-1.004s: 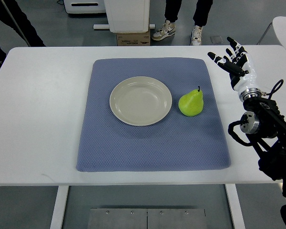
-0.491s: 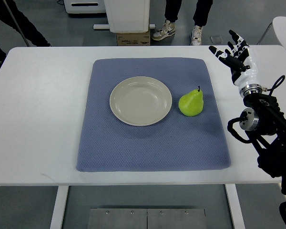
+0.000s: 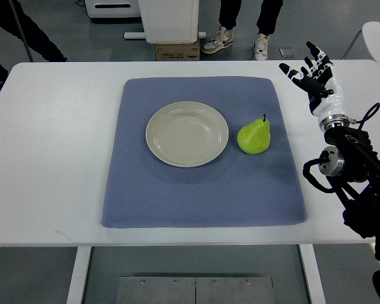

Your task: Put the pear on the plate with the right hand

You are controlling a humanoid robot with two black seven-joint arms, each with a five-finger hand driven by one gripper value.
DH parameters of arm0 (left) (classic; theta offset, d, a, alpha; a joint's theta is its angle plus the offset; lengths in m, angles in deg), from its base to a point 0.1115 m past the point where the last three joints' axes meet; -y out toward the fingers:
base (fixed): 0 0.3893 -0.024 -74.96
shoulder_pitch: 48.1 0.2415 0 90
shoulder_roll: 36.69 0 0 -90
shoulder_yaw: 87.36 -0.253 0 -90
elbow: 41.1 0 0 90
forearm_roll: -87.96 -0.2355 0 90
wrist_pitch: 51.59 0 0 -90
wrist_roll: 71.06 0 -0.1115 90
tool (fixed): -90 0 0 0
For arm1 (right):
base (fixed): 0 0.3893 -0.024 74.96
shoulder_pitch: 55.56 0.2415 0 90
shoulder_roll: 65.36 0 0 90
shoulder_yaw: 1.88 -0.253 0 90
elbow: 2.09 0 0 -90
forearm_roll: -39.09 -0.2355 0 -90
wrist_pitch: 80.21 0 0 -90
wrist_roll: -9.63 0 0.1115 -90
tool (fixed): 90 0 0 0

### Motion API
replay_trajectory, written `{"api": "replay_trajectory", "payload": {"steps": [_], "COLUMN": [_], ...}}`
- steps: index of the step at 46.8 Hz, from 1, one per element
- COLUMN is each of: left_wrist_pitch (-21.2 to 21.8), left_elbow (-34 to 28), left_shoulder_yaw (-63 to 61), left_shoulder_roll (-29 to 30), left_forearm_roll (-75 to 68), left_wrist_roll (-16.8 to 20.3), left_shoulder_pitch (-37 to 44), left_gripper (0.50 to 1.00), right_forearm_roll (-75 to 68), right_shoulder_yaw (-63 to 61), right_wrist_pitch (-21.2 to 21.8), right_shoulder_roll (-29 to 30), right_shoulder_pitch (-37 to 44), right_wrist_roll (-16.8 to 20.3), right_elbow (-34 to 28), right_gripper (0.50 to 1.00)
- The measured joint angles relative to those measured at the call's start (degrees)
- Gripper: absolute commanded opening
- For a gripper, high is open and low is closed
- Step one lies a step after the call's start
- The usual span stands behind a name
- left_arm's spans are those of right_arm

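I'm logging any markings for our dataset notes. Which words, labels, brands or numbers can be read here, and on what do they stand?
No text can be read.
The cardboard box behind the table shows dark print, too blurred to read.
The plate, pear, mat and right hand bear none.

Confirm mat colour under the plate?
Blue-grey mat, finely dotted weave; seen in the top view.
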Motion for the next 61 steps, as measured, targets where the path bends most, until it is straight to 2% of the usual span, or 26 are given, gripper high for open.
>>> {"api": "replay_trajectory", "payload": {"steps": [12, 19, 22, 33, 41, 61], "left_wrist_pitch": [0.0, 0.0, 0.0, 0.0, 0.0, 0.0], "left_elbow": [0.0, 0.0, 0.0, 0.0, 0.0, 0.0], "left_shoulder_yaw": [0.0, 0.0, 0.0, 0.0, 0.0, 0.0], "left_shoulder_roll": [0.0, 0.0, 0.0, 0.0, 0.0, 0.0], "left_forearm_roll": [0.0, 0.0, 0.0, 0.0, 0.0, 0.0], "left_wrist_roll": [0.0, 0.0, 0.0, 0.0, 0.0, 0.0], "left_shoulder_pitch": [0.0, 0.0, 0.0, 0.0, 0.0, 0.0], "left_gripper": [1.0, 1.0, 1.0, 1.0, 1.0, 1.0], "right_forearm_roll": [0.0, 0.0, 0.0, 0.0, 1.1, 10.6], "right_shoulder_yaw": [2.1, 2.0, 2.0, 6.3, 9.0, 9.4], "right_wrist_pitch": [-0.1, -0.2, -0.2, 0.6, 5.9, 14.1], "right_shoulder_roll": [-1.2, -0.8, -0.7, -0.9, -2.5, -4.8], "right_shoulder_pitch": [0.1, 0.1, 0.1, -0.4, -1.3, -2.4], "right_wrist_roll": [-1.3, -7.6, -8.9, -6.2, -5.4, -6.4], "right_elbow": [0.9, 1.9, 2.0, 1.7, 1.7, 1.6], "right_gripper": [1.0, 0.998, 0.998, 0.998, 0.998, 0.995]}}
